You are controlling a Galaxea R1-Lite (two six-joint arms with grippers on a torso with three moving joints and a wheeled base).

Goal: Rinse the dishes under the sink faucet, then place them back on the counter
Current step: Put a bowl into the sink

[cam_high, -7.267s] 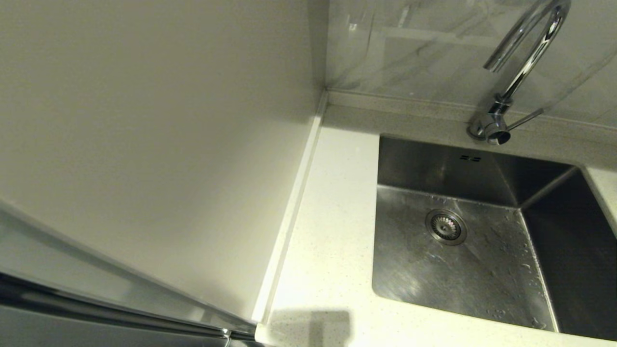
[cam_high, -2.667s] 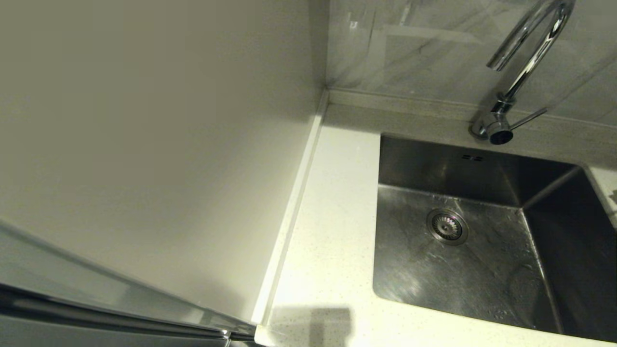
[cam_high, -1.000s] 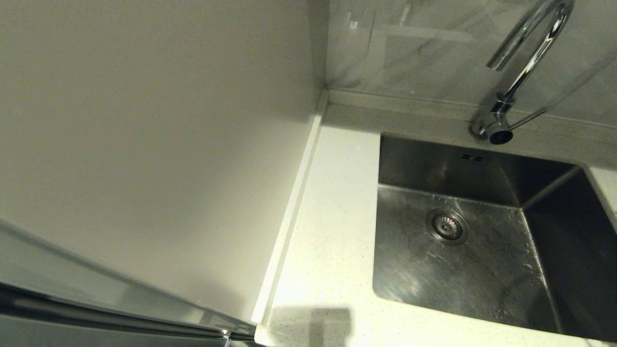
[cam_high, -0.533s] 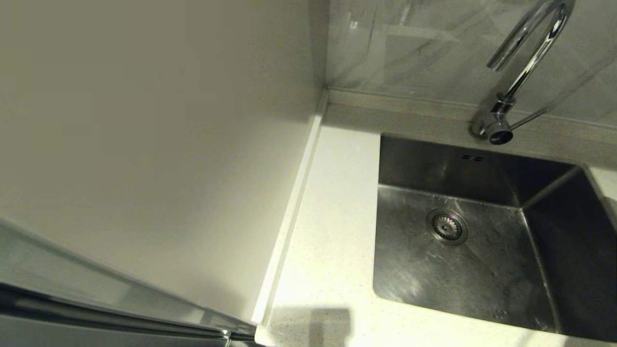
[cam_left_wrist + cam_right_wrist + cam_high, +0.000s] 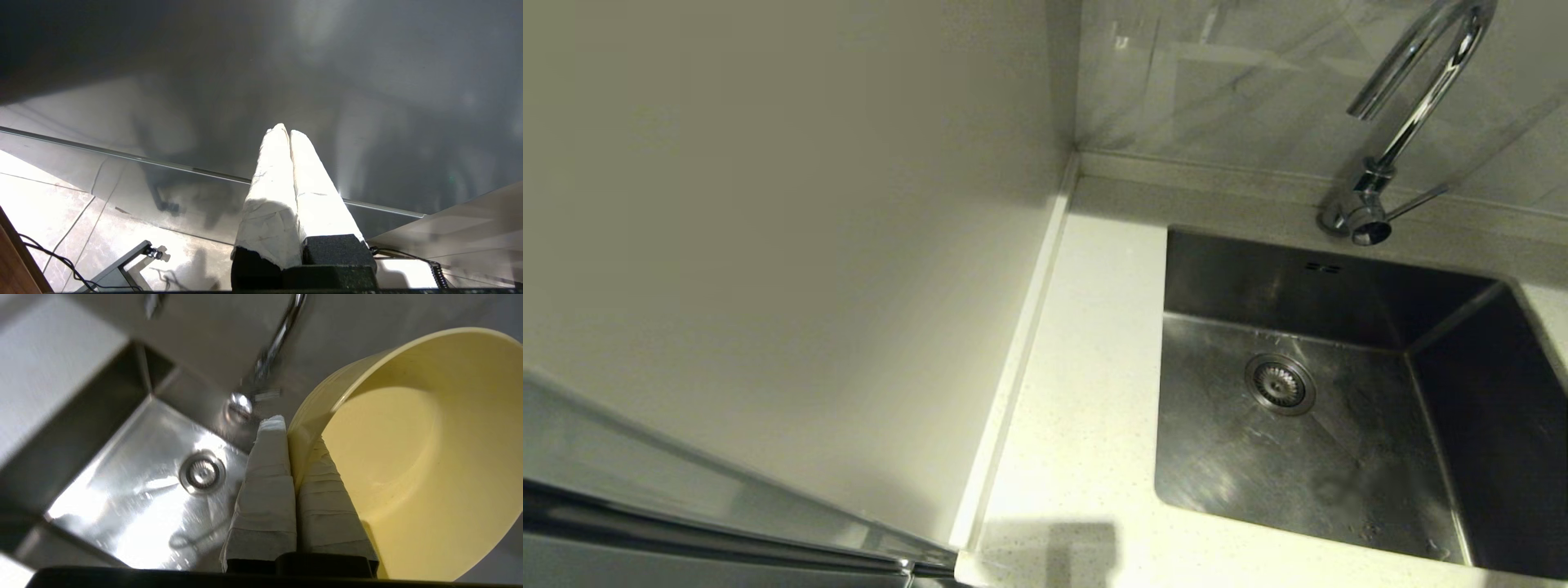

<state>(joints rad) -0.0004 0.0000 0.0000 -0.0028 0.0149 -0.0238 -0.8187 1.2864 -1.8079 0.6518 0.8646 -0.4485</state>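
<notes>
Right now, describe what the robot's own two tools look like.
Only the wrist views show them. The left tool has two long tapering fingers wrapped in creased white tape, set in black blocks at the base. The right tool is built alike: white wrapping with horizontal ridges over two tapered fingers, on a black mount. No markings show, and the arms behind them are out of view.

Right gripper (image 5: 291, 435) jaws closed on the wall of the yellow bowl (image 5: 408, 457): 1 wrapped finger outside the rim, 1 inside. Bowl fills right of frame, tilted, cavity facing the camera. Sink (image 5: 122, 490) at lower left, drain strainer (image 5: 202, 472) centre-left. Faucet (image 5: 278, 339), blurred, at top centre. Counter (image 5: 45, 359) at upper left.
</notes>
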